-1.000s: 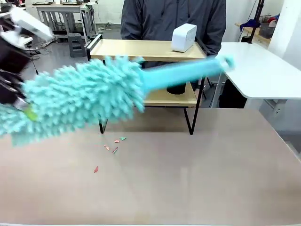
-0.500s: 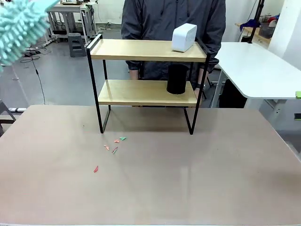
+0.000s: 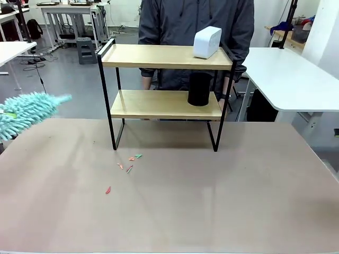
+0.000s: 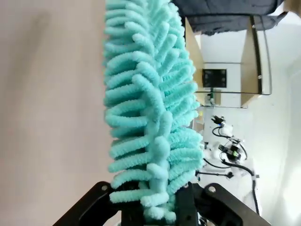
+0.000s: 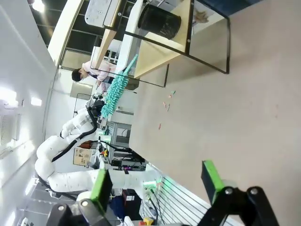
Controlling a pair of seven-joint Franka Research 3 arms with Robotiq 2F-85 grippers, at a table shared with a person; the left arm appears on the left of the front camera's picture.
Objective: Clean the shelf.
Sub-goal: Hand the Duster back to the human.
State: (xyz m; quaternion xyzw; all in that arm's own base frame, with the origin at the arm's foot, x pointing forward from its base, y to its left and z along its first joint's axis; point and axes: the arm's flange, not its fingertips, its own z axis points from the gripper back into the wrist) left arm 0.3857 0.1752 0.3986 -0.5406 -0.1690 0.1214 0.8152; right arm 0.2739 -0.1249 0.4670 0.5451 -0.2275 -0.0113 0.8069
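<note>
At the far left the fluffy teal duster (image 3: 29, 110) pokes in above the table (image 3: 212, 201) — the left gripper (image 4: 160, 207) squeezes it tight. The shelf (image 3: 164, 103) stands in the middle (little scraps (image 3: 127, 166) lie before it). The right gripper (image 5: 155, 181) waits wide open, holding nothing.
</note>
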